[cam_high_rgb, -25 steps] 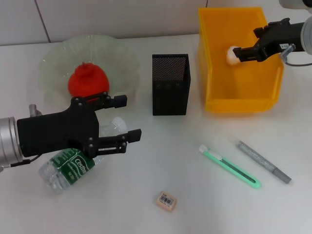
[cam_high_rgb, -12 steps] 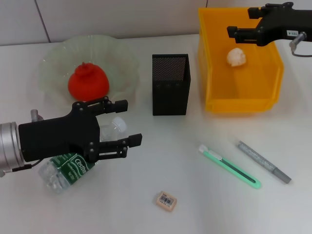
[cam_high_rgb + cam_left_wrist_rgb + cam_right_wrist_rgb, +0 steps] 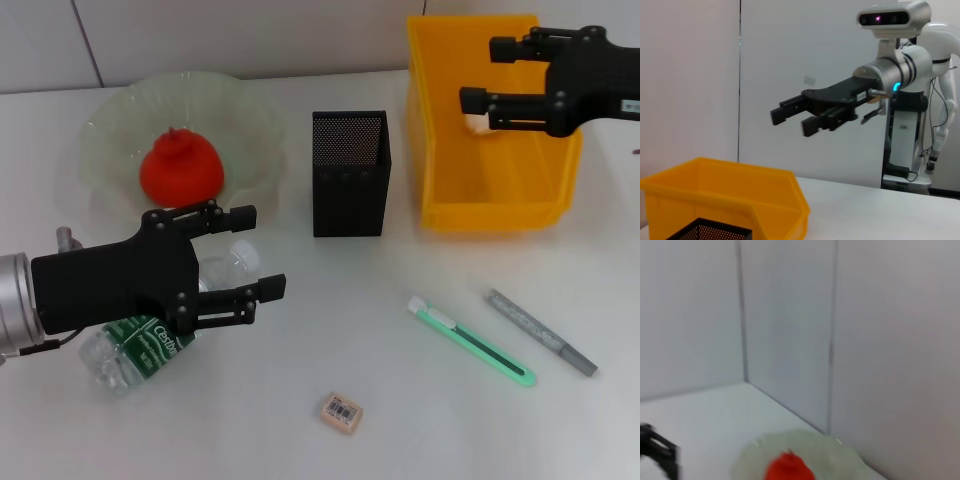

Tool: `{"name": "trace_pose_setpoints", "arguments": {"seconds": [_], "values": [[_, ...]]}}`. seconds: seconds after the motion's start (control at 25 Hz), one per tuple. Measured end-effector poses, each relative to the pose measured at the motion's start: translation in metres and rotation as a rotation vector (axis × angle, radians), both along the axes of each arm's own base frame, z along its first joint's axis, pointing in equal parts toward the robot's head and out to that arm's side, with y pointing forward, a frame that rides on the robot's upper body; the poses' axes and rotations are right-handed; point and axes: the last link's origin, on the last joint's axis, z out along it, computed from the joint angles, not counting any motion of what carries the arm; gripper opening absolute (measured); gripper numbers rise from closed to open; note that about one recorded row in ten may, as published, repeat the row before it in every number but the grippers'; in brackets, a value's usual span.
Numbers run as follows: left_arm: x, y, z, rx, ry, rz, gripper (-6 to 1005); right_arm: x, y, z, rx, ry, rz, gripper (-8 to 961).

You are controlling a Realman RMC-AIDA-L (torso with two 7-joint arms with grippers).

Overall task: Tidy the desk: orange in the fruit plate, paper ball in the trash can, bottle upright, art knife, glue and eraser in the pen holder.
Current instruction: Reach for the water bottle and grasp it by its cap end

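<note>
The left gripper (image 3: 255, 252), jaws spread wide and empty, hovers just above the bottle (image 3: 140, 342), which lies on its side on the desk near the fruit plate (image 3: 250, 130) holding the orange (image 3: 180, 168). Light, smooth and crushable, the bottle looks best taken across its labelled body. The right gripper (image 3: 480, 72), open and empty, hangs over the trash can (image 3: 440, 150).

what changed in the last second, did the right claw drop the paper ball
No: the paper ball already lay in the trash can; the right claw lifted, open. The left claw stayed over the lying bottle. Orange, eraser unmoved.
</note>
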Motion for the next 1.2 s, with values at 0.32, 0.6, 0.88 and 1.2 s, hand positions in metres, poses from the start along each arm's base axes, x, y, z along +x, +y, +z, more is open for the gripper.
{"name": "trace_pose_setpoints", "arguments": {"seconds": [0.32,0.6,0.88,1.2], "values": [[-0.003,-0.002,0.001,0.003,-0.001,0.009,803,0.014,-0.029,-0.008,-0.124,-0.040,0.056,721],[-0.004,-0.003,0.002,0.006,-0.002,0.013,803,0.019,-0.049,-0.017,-0.212,-0.020,0.118,721],[-0.005,-0.003,0.001,0.005,0.001,0.014,803,0.028,-0.064,-0.027,-0.267,0.003,0.161,721],[-0.008,-0.005,0.000,0.009,0.009,0.018,803,0.042,-0.068,-0.026,-0.260,0.001,0.113,721]]}}
